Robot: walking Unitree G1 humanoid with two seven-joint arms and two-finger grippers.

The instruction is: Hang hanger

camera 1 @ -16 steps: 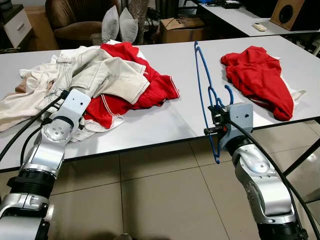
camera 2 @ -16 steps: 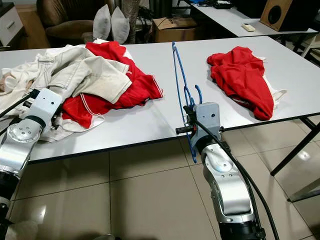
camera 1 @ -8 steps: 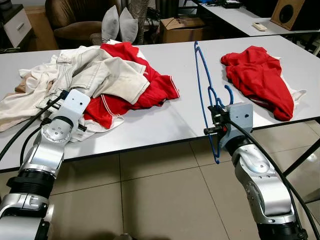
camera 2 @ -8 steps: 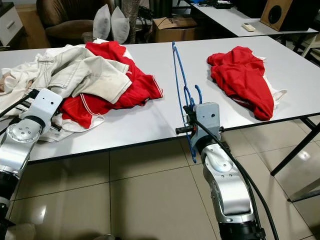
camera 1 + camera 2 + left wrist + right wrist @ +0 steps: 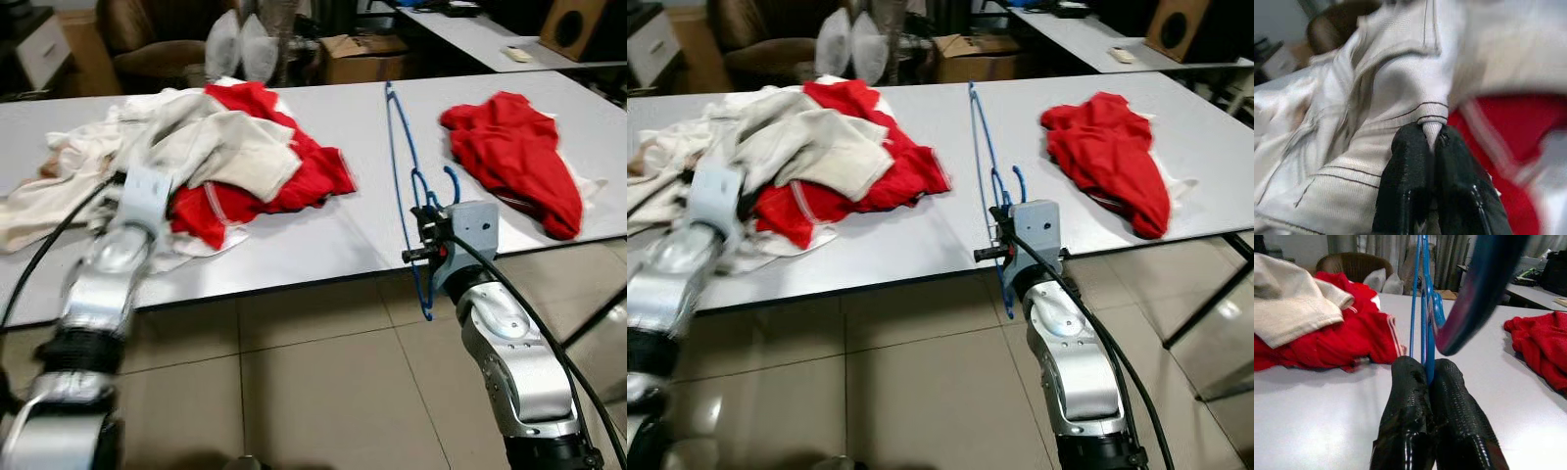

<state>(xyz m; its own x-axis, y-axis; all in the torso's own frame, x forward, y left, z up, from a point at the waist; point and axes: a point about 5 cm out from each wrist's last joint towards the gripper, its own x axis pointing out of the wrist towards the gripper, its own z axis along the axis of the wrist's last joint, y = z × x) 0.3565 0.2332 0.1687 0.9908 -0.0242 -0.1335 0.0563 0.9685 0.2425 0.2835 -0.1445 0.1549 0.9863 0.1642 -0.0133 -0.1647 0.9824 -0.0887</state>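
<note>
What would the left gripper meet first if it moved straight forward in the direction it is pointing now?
The left gripper is shut on a fold of the cream garment, so it would push straight into that garment. The red clothing lies beside it in the same pile; which lies deeper is unclear.

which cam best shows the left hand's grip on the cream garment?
Left wrist view: the left hand has its two black fingers shut on a fold of the cream garment, close up. The eye views show the garment atop the pile, but the arm is blurred and hides the pinch.
</note>
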